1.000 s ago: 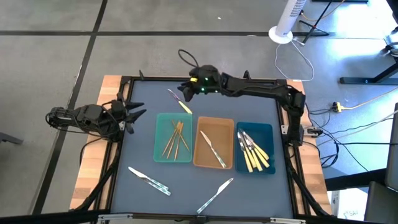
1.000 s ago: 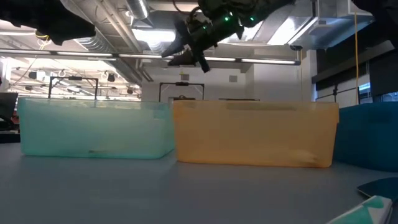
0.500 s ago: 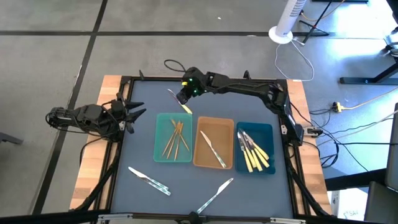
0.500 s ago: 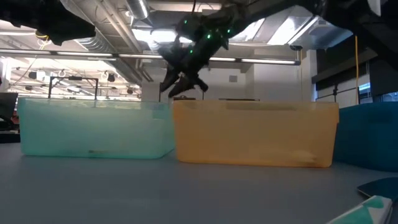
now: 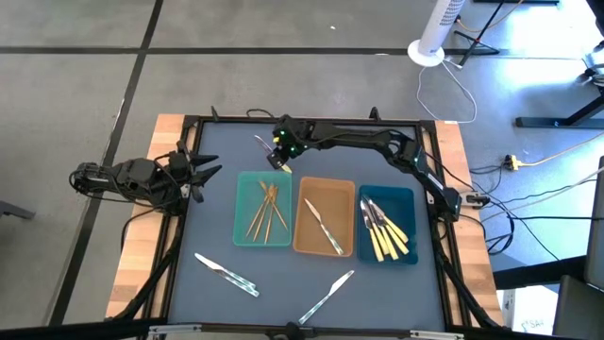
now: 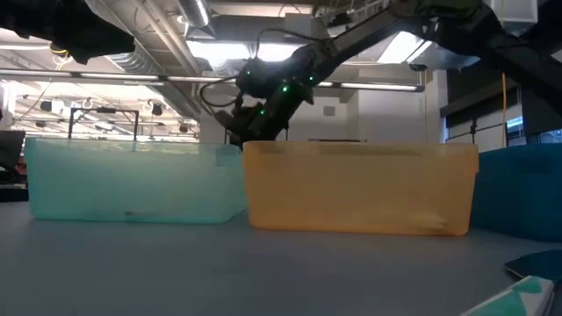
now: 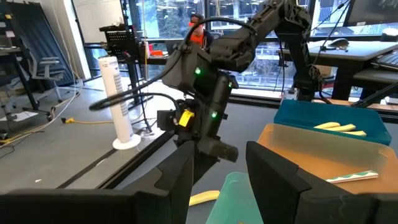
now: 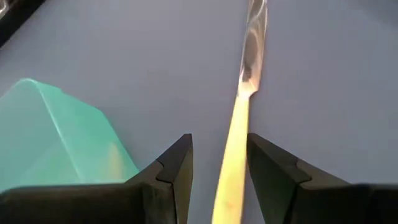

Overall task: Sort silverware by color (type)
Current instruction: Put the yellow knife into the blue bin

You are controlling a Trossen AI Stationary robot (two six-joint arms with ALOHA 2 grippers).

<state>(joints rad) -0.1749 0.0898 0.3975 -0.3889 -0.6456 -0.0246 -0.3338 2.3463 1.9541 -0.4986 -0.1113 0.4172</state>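
Note:
A yellow-handled knife [image 5: 271,153] with a silver blade lies flat on the dark mat, just beyond the teal tray [image 5: 240,212]. My right gripper [image 5: 277,159] slants down over it, open. In the right wrist view its fingers [image 8: 177,158] stand on either side of the yellow handle [image 8: 233,155], and no contact shows. The teal tray holds gold utensils [image 5: 267,210], the tan tray [image 5: 300,227] a silver knife [image 5: 324,227], and the blue tray [image 5: 411,217] yellow-handled pieces [image 5: 382,231]. My left gripper [image 5: 209,172] waits open at the table's left edge.
Two silver utensils lie loose on the mat near the front edge, one at the left [image 5: 226,274] and one toward the middle [image 5: 327,296]. The three trays stand side by side across the middle. A raised black frame [image 5: 311,120] borders the mat.
My right gripper has come down toward the yellow-handled knife, tipping its fingers more steeply downward. The knife has not moved.

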